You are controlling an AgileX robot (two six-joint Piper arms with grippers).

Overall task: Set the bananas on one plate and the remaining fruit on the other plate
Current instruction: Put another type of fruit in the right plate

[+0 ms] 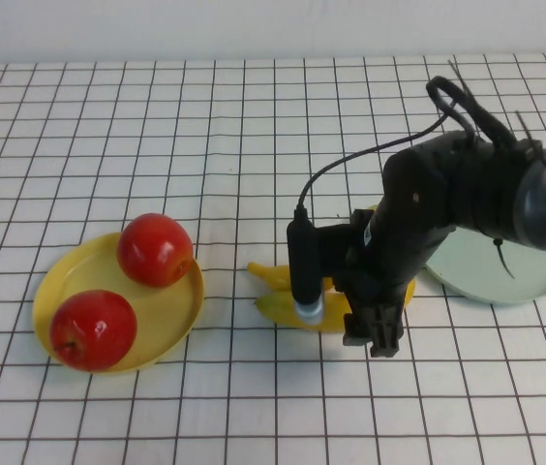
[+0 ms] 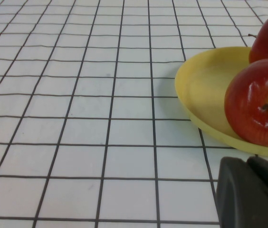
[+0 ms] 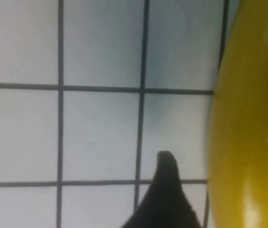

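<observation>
Bananas [image 1: 297, 308] — lying centre frame on the gridded surface, judged light, stiff, glossy-slick, best gripped mid-curve — are overhung by the right end effector [image 1: 375, 325], finger state indiscernible; the left end effector [image 2: 248, 194] is parked near the yellow plate [image 1: 171, 312].

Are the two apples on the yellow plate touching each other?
Apart. High view shows yellow plate between the far apple and near apple.

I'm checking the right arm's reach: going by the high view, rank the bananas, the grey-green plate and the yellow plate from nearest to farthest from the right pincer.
1. Bananas: directly under the right pincer, mid-table.
2. Grey-green plate: on its right, behind the arm.
3. Yellow plate: far left, holding both apples.
The left pincer sits beside that yellow plate.
</observation>
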